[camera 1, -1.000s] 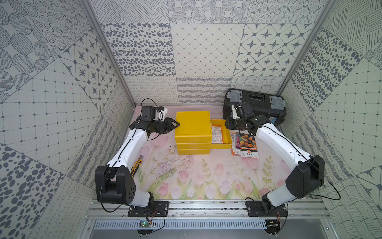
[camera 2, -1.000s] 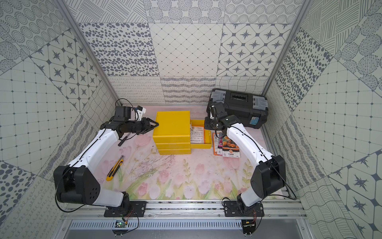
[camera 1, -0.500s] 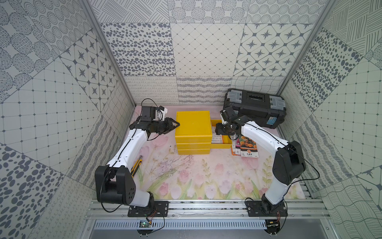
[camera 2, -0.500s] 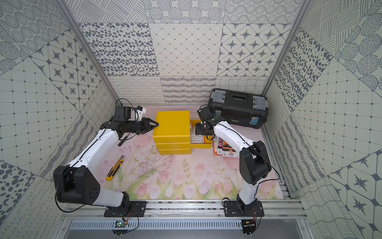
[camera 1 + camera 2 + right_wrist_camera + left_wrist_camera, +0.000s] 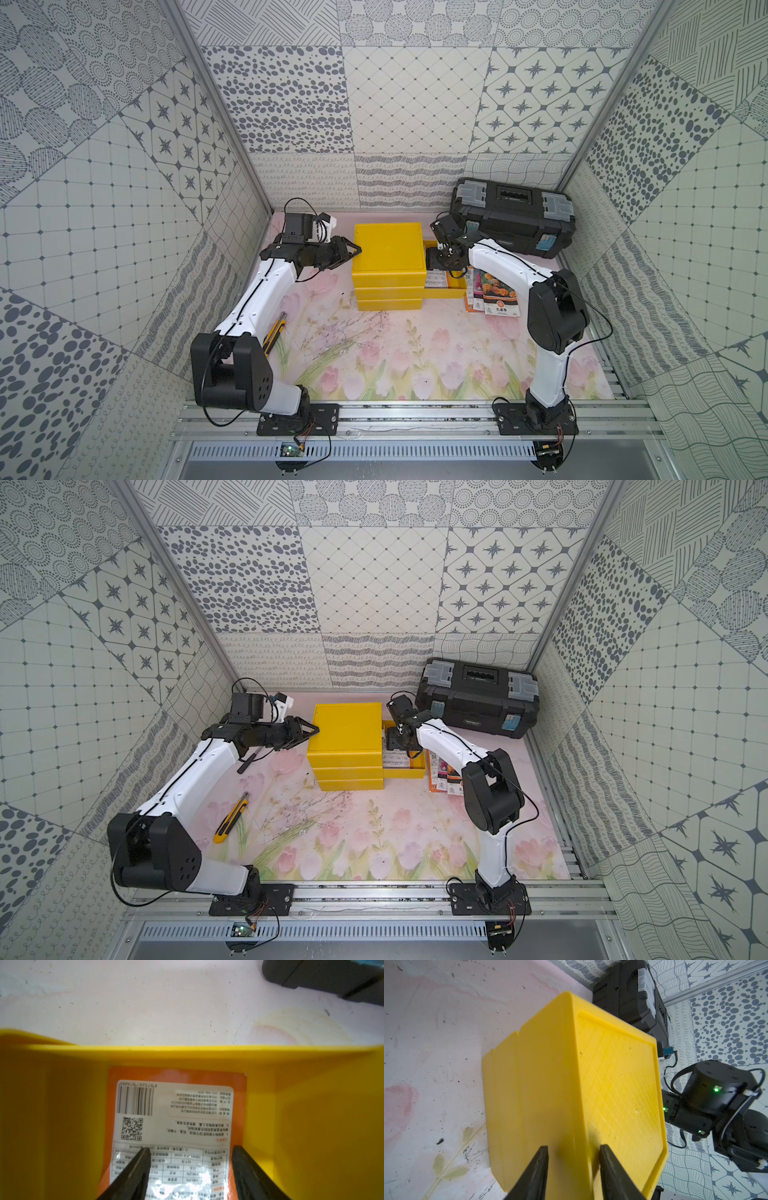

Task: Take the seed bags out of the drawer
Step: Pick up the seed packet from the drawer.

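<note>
The yellow drawer (image 5: 454,292) is pulled out to the right of the yellow three-drawer cube (image 5: 388,249). One seed bag (image 5: 176,1115) lies flat in it, orange edged, white label up; it also shows in both top views (image 5: 436,277) (image 5: 395,760). My right gripper (image 5: 191,1150) hangs open just over that bag, one finger above the label and one near its orange edge; nothing is gripped. More seed bags (image 5: 494,296) lie on the mat right of the drawer. My left gripper (image 5: 573,1147) is narrowly open, its tips against the cube's upper left edge (image 5: 356,249).
A black toolbox with grey latches (image 5: 515,220) stands at the back right, close behind my right wrist. A yellow utility knife (image 5: 231,818) lies by the left arm, and thin twigs (image 5: 345,332) are printed on the mat in front of the cube. Patterned walls close in on three sides.
My right gripper has moved left and down, from above the bags on the mat to inside the drawer, and its jaws have widened. The left arm has not moved.
</note>
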Controlling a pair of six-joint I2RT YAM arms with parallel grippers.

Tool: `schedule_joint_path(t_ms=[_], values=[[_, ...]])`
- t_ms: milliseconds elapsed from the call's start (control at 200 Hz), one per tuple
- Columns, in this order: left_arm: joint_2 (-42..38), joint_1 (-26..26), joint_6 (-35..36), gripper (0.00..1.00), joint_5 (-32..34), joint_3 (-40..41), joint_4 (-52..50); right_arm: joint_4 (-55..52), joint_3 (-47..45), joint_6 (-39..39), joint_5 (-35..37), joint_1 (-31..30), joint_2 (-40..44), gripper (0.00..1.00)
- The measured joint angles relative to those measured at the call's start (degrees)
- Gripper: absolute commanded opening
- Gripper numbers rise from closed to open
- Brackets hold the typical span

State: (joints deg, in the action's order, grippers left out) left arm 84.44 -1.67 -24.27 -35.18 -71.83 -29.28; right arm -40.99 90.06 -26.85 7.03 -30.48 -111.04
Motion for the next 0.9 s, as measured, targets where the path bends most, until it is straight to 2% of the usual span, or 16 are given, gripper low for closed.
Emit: schedule_joint_path(t_ms=[155, 310, 495, 680, 901], values=[[0.0, 0.0, 0.0, 0.43, 0.0, 0.0, 0.0, 0.0, 1.2, -0.7, 0.0, 0.0, -1.4, 0.68], [0.0, 0.0, 0.0, 0.43, 0.0, 0.0, 0.0, 0.6, 1.6, -1.7, -2.3, 0.0, -2.0, 0.58], [0.0, 0.0, 0.0, 0.43, 0.0, 0.0, 0.0, 4.7, 0.8, -3.9, -8.1, 0.2, -1.9, 0.52], [0.0, 0.0, 0.0, 0.43, 0.0, 0.0, 0.0, 7.2, -0.6, -5.7, -12.1, 1.1, -1.1, 0.55], [0.0, 0.0, 0.0, 0.43, 0.0, 0.0, 0.0, 6.8, -2.3, -6.4, -13.1, 1.3, 1.5, 0.6]])
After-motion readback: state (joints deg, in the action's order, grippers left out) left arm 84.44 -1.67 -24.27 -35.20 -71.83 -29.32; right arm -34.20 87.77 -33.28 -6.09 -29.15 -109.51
